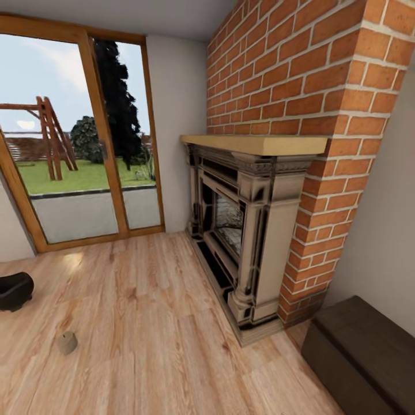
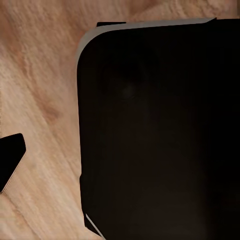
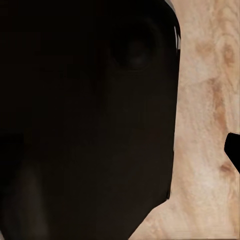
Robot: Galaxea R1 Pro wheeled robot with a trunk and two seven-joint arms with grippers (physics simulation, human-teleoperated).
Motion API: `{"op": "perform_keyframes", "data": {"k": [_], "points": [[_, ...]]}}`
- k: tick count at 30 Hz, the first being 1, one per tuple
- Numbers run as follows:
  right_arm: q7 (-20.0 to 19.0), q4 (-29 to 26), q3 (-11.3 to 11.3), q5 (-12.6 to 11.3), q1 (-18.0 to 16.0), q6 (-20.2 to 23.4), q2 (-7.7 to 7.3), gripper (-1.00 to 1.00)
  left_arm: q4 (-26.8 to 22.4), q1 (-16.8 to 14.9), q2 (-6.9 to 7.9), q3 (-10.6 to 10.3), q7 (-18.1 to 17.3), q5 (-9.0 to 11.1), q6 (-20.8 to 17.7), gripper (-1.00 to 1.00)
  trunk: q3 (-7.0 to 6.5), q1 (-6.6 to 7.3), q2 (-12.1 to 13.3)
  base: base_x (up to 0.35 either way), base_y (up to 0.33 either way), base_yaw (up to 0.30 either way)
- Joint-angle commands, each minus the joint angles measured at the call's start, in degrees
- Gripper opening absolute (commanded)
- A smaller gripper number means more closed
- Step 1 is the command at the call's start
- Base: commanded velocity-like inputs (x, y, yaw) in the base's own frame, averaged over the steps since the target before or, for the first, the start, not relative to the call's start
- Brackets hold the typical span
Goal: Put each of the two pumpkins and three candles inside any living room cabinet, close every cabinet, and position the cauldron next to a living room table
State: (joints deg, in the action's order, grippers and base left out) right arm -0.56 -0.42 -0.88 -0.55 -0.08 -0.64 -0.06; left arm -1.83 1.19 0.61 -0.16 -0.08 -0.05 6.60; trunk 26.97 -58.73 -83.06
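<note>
While I face the fireplace [image 1: 242, 230], a candle [image 1: 67, 342] sits on the floor [image 1: 150, 323] at eight o'clock, the cauldron [image 1: 14, 290] at nine, the cabinet [image 1: 363, 351] at four. My fingers' state I cannot tell. I'd turn left, approaching slowly.

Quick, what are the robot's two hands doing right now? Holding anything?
Left gripper: cannot be told.
Right gripper: cannot be told.

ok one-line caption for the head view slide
Brick fireplace beside patio doors; a candle and the cauldron on the wood floor.
</note>
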Motion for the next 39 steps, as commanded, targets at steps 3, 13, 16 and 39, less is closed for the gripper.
{"op": "perform_keyframes", "data": {"k": [3,13,16,39], "points": [[-0.1,0.0,-0.1,-0.1,0.0,-0.1,0.04,1.0,-0.1,0.0,0.01,0.0,0.0,0.0,0.1,1.0,0.04,0.0,0.0,0.0,0.0,-0.274],[-0.1,0.0,-0.1,-0.1,0.0,-0.1,0.0,1.0,-0.1,0.0,0.01,0.0,0.0,0.0,0.1,1.0,0.04,0.0,0.0,0.0,0.0,-0.274],[-0.1,0.0,-0.1,-0.1,0.0,-0.1,0.04,1.0,-0.1,0.0,0.01,0.0,0.0,0.0,0.1,1.0,0.04,0.0,0.0,0.0,0.0,-0.274],[-0.1,0.0,-0.1,-0.1,0.0,-0.1,-0.02,1.0,-0.1,0.0,0.01,0.0,0.0,0.0,0.1,1.0,0.04,0.0,0.0,0.0,0.0,-0.274]]}}
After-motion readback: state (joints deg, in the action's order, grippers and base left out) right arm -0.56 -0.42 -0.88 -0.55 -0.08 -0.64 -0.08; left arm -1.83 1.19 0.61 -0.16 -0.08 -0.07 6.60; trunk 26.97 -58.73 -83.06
